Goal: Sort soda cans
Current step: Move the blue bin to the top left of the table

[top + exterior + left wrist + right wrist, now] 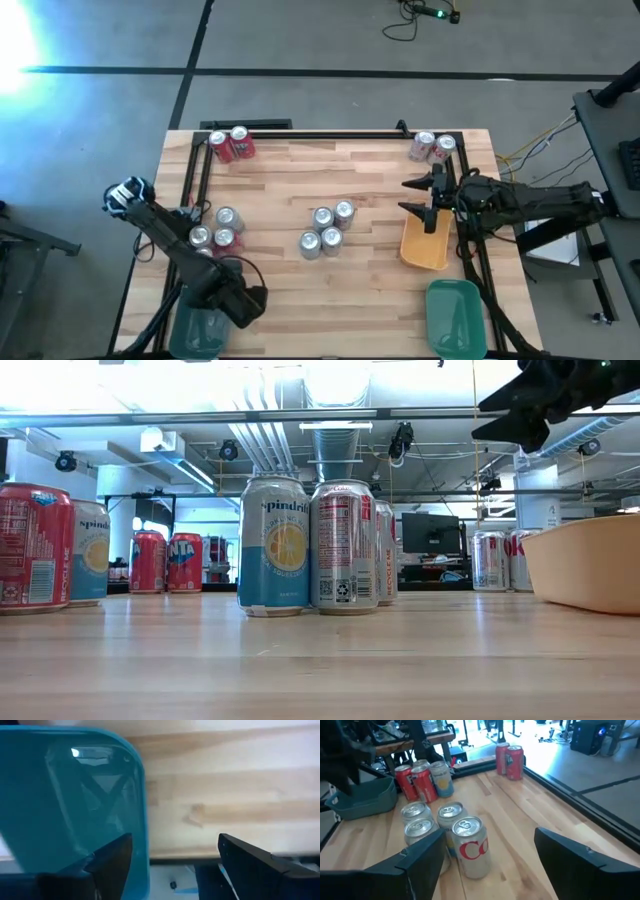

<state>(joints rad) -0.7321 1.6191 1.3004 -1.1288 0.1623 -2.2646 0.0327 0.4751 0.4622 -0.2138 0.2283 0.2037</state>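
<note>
Wooden table (370, 180): soda cans (327, 229), three trays (424, 243).

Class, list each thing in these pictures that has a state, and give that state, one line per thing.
Left pincer: open, empty, over the teal tray's edge.
Right pincer: open, empty, above the orange tray.
Teal tray: empty.
Orange tray: empty.
Green tray: empty.
Centre cans: upright, clustered.
Left-side cans: upright.
Far-left cans: upright.
Far-right cans: upright.
</note>
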